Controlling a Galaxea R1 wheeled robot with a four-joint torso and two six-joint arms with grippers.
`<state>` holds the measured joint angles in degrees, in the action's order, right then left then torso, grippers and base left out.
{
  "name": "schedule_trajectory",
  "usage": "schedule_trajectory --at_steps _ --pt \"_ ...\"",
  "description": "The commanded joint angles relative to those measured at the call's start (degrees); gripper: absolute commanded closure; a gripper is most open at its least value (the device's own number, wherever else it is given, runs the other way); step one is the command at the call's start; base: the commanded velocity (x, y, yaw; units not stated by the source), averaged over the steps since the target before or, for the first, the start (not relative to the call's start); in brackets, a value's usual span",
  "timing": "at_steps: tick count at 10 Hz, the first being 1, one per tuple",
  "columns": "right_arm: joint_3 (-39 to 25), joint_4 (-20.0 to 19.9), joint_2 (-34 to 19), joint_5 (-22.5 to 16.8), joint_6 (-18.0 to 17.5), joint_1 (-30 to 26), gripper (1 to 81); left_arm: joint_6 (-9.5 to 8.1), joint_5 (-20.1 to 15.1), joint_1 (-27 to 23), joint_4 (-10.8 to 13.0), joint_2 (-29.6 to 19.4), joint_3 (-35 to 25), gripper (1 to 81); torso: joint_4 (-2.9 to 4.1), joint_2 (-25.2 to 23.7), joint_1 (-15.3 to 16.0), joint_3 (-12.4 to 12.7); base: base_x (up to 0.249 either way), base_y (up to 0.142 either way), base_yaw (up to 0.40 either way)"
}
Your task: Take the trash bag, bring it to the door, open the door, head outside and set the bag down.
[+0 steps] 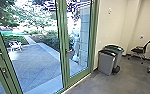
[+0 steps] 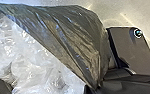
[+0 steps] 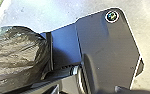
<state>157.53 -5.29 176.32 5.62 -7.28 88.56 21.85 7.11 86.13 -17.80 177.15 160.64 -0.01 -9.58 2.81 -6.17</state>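
The dark trash bag [image 2: 73, 37] fills out beside crumpled clear plastic [image 2: 33, 65] in the left wrist view. Its film narrows into folds at my left gripper [image 2: 97, 88], which is shut on it. In the right wrist view the bag [image 3: 16, 55] bulges close to my right gripper [image 3: 49, 86], whose hold on it cannot be made out. Ahead in the head view stands the green-framed glass door [image 1: 64, 47], which looks closed, with a handle [image 1: 69, 50] on its frame. Paving [image 1: 38, 65] lies outside behind the glass.
Two wheeled bins [image 1: 107, 62] stand against the wall right of the door. Farther right are an office chair [image 1: 140, 50] and the edge of other furniture. Outside, white seating [image 1: 14, 46] stands on the paving, with shrubs behind. A pale shape, perhaps a person, shows in the right pane.
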Motion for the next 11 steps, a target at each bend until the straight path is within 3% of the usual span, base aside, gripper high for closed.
schedule_trajectory --at_steps 1,11 --pt "-0.2 0.9 0.5 -1.4 0.9 -1.7 1.0 0.30 -1.3 -2.8 0.5 0.3 -0.1 81.1 0.00 0.0 0.0 0.0 0.152 0.000 0.000" --pt "-0.2 0.6 0.5 -1.4 0.8 -2.4 1.0 0.30 -1.4 -2.8 0.8 0.7 0.0 81.1 0.00 0.0 0.0 0.0 0.152 -0.006 0.000"
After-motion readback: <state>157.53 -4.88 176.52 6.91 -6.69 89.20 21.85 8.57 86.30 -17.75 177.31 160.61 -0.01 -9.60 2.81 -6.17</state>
